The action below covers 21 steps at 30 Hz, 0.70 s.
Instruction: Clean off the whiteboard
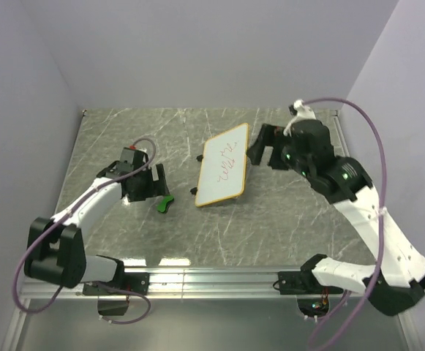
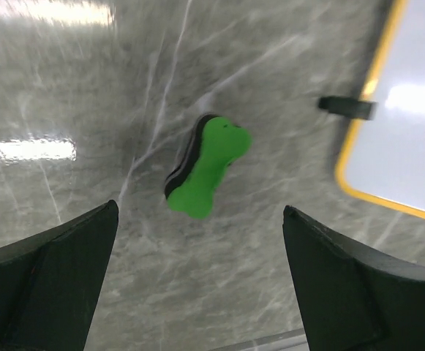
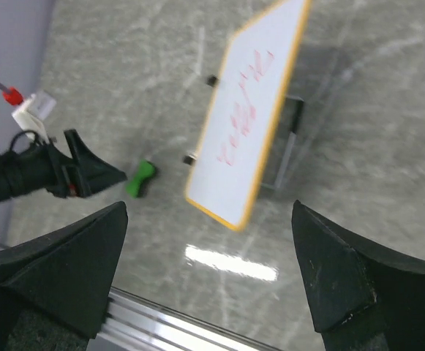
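While scribbles mark the whiteboard, green eraser nearby

Bright overhead light, glare patches on table (wrist views blurred)

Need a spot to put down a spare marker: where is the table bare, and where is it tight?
Bare: the near strip of table between the whiteboard and the front rail; also the far-left corner behind the left gripper. Crowded: the middle band, where green eraser, whiteboard and right gripper sit close.
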Available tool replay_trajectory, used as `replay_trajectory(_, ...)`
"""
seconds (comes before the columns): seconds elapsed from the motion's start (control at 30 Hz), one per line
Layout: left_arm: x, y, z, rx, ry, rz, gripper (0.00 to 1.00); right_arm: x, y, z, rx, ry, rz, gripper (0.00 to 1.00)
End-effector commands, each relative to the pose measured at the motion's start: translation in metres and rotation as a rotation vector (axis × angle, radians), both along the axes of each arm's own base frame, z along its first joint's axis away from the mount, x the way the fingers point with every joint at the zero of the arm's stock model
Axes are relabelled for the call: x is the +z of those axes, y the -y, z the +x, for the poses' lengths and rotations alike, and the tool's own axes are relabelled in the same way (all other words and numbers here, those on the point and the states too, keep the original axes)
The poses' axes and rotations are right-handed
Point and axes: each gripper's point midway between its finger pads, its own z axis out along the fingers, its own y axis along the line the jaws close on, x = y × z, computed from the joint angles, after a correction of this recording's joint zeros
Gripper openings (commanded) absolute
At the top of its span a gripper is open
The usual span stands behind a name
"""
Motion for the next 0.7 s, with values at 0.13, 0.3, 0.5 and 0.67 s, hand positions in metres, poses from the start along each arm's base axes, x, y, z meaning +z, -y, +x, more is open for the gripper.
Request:
replay_trajectory(0.13,-0.030,0.016,0.015,-0.070,-0.008,0.005,0.95,-0.059,0.058,-0.035,-0.097,-0.100,-0.158,1.00)
replay_trajectory(0.3,-0.048,0.036,0.012,-0.128,-0.039,0.014,0.89,-0.061,0.072,-0.046,-0.140,-0.098,-0.153,1.00)
replay_trajectory(0.5,-0.079,0.037,0.001,-0.120,-0.113,0.126,0.81,-0.060,0.083,-0.051,-0.169,-0.088,-0.171,1.00)
replay_trajectory(0.67,-0.084,0.034,0.001,-0.085,-0.126,0.137,0.60,-0.062,0.088,-0.055,-0.174,-0.085,-0.164,1.00)
